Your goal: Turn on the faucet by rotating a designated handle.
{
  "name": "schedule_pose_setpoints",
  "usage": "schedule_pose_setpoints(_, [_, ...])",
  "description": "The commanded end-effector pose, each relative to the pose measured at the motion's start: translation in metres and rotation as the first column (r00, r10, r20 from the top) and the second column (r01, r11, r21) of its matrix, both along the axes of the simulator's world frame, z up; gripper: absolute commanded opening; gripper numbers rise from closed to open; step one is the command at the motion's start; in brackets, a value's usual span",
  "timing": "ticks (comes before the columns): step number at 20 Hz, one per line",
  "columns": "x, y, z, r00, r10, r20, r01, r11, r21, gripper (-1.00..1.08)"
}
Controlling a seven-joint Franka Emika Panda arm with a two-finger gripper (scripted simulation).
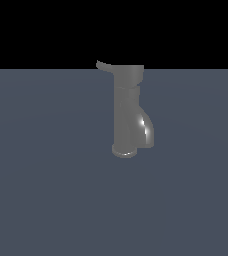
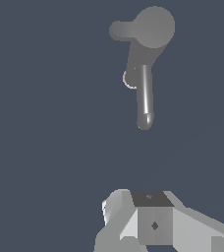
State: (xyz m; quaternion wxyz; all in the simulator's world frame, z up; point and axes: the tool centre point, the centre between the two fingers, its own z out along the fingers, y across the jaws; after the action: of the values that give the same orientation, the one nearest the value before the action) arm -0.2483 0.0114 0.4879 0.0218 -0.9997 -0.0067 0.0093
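The dull grey faucet (image 1: 126, 107) stands upright on the blue-grey floor, with a round base flange (image 1: 124, 151) and a glossy curved spout (image 1: 147, 131) low on the exterior view's right. The thin upturned handle (image 1: 104, 65) sticks out of the wider cap toward the exterior view's left. The wrist view looks down on the faucet's round cap (image 2: 154, 27), with the handle (image 2: 118, 30) as a short stub and the spout (image 2: 144, 98) as a long bar. My gripper (image 2: 153, 224) shows only in the wrist view, as grey blocks well apart from the faucet, touching nothing. Its fingertips are not clear.
A flat blue-grey floor (image 1: 46, 190) lies all around the faucet. Above its far edge the exterior view is black. No other objects show.
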Motion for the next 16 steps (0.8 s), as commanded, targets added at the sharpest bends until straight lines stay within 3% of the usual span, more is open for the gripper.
schedule_pose_setpoints(1, [0.000,0.000,0.000,1.000,0.000,0.000,0.000,1.000,0.000,-1.00])
schedule_pose_setpoints(16, [0.019,0.020,-0.016,0.992,-0.130,-0.002,0.130,0.992,-0.003,-1.00])
